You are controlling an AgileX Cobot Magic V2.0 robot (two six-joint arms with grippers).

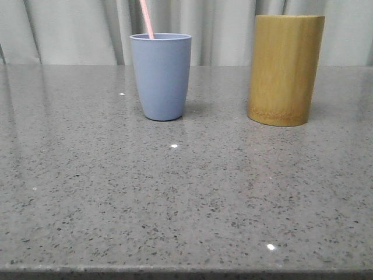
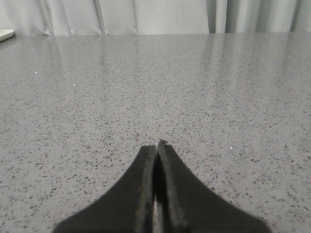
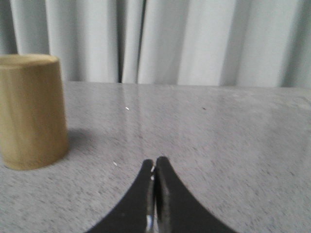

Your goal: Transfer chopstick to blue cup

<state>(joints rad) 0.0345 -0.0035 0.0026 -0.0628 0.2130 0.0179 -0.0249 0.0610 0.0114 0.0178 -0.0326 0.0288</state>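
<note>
The blue cup (image 1: 161, 76) stands upright at the back of the grey speckled table. A pale pink chopstick (image 1: 147, 18) stands in it, leans left and runs out of the top of the front view. My left gripper (image 2: 156, 145) is shut and empty, low over bare table; neither cup shows in its view. My right gripper (image 3: 155, 162) is shut and empty over the table, with the bamboo holder (image 3: 30, 118) off to one side of it. Neither gripper shows in the front view.
The tall yellow-brown bamboo holder (image 1: 285, 69) stands to the right of the blue cup, a gap between them. Grey curtains hang behind the table. A pale object (image 2: 6, 34) lies at the table's far edge in the left wrist view.
</note>
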